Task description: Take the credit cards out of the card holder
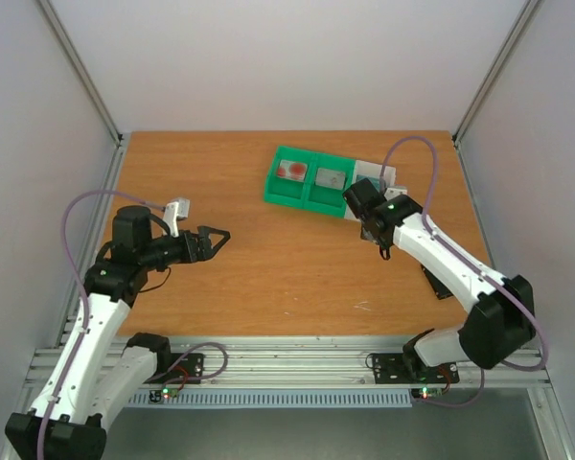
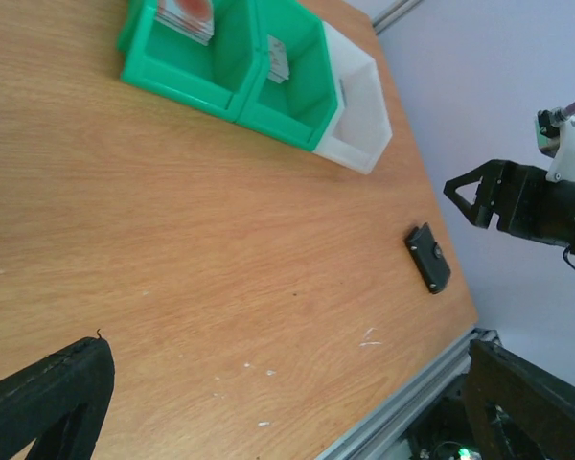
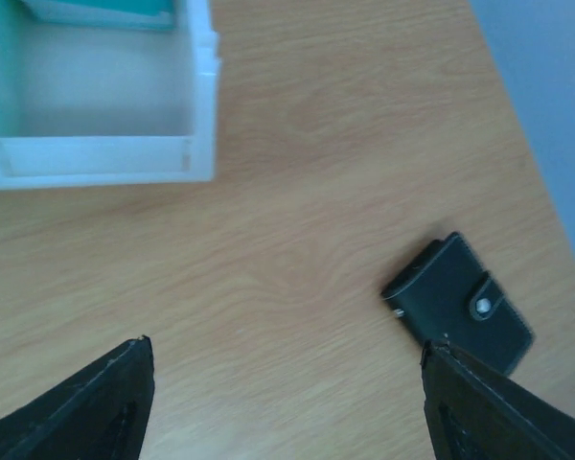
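No readable text, label or number shows anywhere

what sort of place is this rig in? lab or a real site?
Most likely a lab robot test cell: wooden tabletop walled by plain white panels, left arm and right arm bolted to an aluminium extrusion rail, green sorting bins and a black wallet set out.

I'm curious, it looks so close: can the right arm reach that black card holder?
Probably yes: the card holder lies close beside the right gripper, whose jaws stand apart, with nothing in the way; the white tray sits aside.
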Controlling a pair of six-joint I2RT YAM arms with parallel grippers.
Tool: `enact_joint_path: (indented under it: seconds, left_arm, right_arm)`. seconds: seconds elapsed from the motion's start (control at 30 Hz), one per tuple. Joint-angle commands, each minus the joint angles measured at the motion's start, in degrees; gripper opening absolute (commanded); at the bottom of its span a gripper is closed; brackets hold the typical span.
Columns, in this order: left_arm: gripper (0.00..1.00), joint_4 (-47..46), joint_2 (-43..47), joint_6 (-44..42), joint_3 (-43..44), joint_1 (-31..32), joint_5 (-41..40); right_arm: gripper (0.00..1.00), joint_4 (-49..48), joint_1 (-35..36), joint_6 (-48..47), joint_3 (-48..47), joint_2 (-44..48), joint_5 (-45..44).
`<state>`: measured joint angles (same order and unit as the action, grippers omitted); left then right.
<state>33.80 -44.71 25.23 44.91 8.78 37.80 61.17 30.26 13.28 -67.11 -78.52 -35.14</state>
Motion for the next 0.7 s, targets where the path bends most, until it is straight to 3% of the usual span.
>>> enact_joint_path:
  seconds: [0.0,0.27,0.67]
  left_arm:
    - [0.99,2.89,1.17,-3.46,1.21,0.99,-5.03]
    - [0.99,4.20,1.77,-4.01,1.18,2.69,-7.90]
    - [0.99,5.42,3.77,-4.81,1.98,3.92,-10.05]
  right_arm:
    - [0.73,0.44,-4.02,1.07,0.14,-4.59,-4.80]
    - [0.61,-2.32,-15.20,1.16,3.21,-13.24,-0.30]
    - [0.57,-7.41,-26.28,0.08,6.46,-20.65,7.37]
